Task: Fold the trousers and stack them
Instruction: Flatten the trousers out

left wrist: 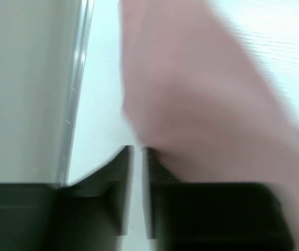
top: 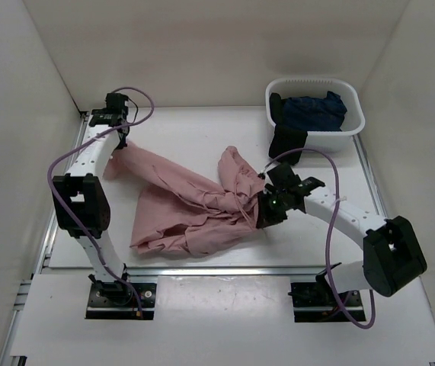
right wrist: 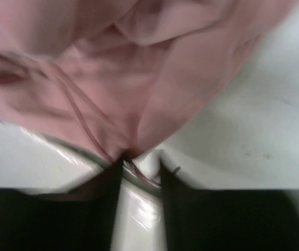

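Pink trousers point(top: 179, 210) pinched at both ends, left of a white basket point(top: 352, 128).
Left gripper point(top: 119, 149) clamps the end farthest from the basket; right gripper point(top: 261, 207) clamps the nearest end.

I count one pink trousers point(top: 179, 207) mid-frame, one white basket point(top: 331, 142) upper right, one navy garment point(top: 315, 110) and one black one inside; two arms: left arm point(top: 87, 164), right arm point(top: 350, 217).

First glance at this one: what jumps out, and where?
The pink trousers sprawl across the middle of the table, pinched at both ends: the left gripper holds one end at the far left, the right gripper the drawstring end at centre right. A white basket in the far right corner holds a dark navy garment, with a black one spilling over its near rim.
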Controlling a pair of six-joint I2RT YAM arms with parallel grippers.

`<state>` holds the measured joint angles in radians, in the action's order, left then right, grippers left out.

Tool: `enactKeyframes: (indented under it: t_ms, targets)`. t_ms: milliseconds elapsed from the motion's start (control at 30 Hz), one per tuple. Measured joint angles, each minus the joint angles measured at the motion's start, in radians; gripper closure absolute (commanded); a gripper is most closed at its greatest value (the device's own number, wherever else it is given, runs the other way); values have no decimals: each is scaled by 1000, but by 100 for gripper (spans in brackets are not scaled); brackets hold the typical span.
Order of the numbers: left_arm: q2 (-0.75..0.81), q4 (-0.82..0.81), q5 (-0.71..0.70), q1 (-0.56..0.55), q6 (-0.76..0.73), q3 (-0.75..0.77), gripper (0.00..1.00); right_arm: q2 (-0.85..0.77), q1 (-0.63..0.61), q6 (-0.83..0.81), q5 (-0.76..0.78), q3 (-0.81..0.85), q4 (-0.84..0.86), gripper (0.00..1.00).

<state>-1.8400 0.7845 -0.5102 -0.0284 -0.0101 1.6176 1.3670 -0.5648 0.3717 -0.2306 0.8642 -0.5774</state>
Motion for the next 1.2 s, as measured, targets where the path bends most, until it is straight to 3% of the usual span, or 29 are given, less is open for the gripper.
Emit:
enactKeyframes:
  t_ms: [33,67,133,200,267,333,433,600,867,967,1000,1033,1100,1133,1200]
  targets:
    - [-3,3,-3,0,2,17,44,0,-6,-12,-19,-5,-23,35]
    - [-5,11,-2,0,0,19,16,0,-9,-31,-34,-8,-49,27]
    - [-1,34,17,-5,3,-7,7,-8,-5,-55,-43,-8,-90,17]
    - [23,51,60,-16,8,-80,7,-37,21,-58,-38,-8,-105,19]
    - [80,85,126,-48,8,-192,12,-85,88,-36,-33,-8,-89,28]
    - [160,127,204,-105,10,-286,18,-118,166,11,-25,-8,-51,40]
    - [323,192,323,-233,8,-387,19,-116,254,101,10,-10,29,47]
    - [465,236,475,-425,8,-451,8,10,312,227,22,-8,160,44]
    - [244,170,440,-608,10,-595,6,261,316,323,38,92,225,39]
    - [185,148,398,-612,15,-614,39,304,316,353,38,98,256,45]
    - [175,140,387,-612,14,-614,73,322,316,362,36,101,261,59]
    - [171,131,377,-610,19,-614,86,340,316,367,34,103,266,72]
    - [171,116,349,-609,10,-614,86,387,316,384,21,116,262,94]
    - [171,113,332,-605,9,-614,86,407,316,390,5,129,255,100]
    - [174,105,295,-586,8,-615,86,422,320,393,-1,158,229,100]
